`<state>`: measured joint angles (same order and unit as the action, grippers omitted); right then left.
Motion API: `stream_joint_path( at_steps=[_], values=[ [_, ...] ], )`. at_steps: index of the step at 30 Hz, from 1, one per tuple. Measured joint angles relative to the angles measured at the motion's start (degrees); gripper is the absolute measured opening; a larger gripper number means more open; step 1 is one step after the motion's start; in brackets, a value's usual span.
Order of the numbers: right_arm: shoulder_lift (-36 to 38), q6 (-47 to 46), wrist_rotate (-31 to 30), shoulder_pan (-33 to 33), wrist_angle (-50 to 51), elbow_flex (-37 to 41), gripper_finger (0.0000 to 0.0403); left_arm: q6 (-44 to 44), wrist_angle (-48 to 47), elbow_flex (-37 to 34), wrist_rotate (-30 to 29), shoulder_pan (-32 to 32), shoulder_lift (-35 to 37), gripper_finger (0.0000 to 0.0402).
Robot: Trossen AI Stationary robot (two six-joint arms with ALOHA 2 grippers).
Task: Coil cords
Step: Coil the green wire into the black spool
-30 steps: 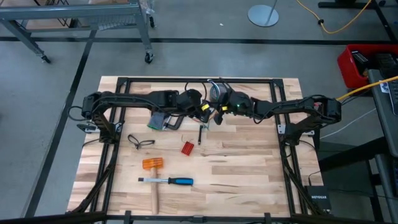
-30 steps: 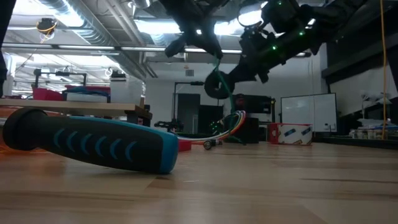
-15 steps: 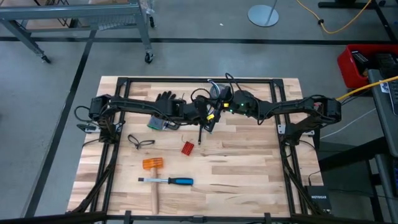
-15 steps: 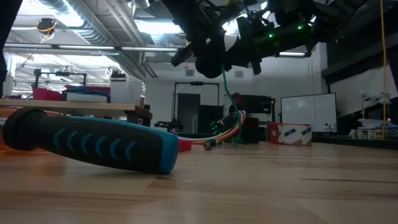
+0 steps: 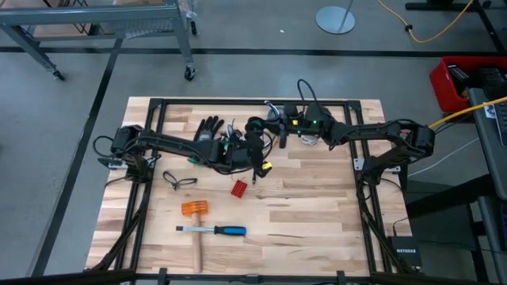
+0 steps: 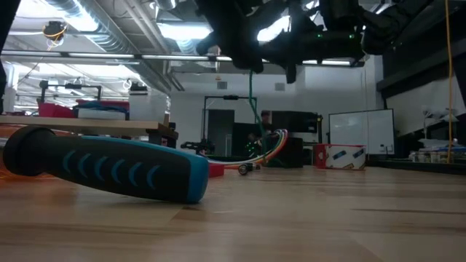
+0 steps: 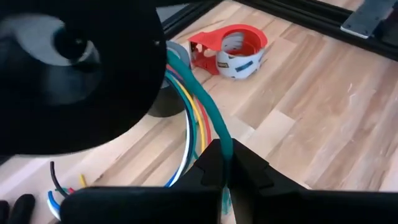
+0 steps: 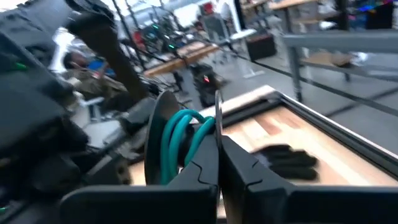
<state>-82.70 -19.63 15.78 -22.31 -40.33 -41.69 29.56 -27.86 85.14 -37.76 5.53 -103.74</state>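
Fingers [image 7: 249, 171] shut, cord [image 7: 214, 127] end hidden

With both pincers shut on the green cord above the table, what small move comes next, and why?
Probably the left pincer opens to grip the cord afresh: green cord already loops beside the right pincer, while the left pincer pinches the same strand, whose slack trails to the table.

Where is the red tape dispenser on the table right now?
In the left wrist view the red tape dispenser lies on the wooden table, beside the grey tape roll and beyond the coloured cords.
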Motion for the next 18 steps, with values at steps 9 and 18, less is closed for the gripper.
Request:
stream_joint_path(
  at_steps=[9,18],
  values=[
    [0.0,-2.18,2.78,0.1,-4.0,-0.02,0.0001,0.0,-0.54,0.0,0.84,0.94,-0.05,0.0025],
    [0.02,-2.95,4.2,0.11,-6.87,-0.04,0.0001,1.08,-0.36,-0.02,1.06,0.89,-0.11,0.003]
  ],
)
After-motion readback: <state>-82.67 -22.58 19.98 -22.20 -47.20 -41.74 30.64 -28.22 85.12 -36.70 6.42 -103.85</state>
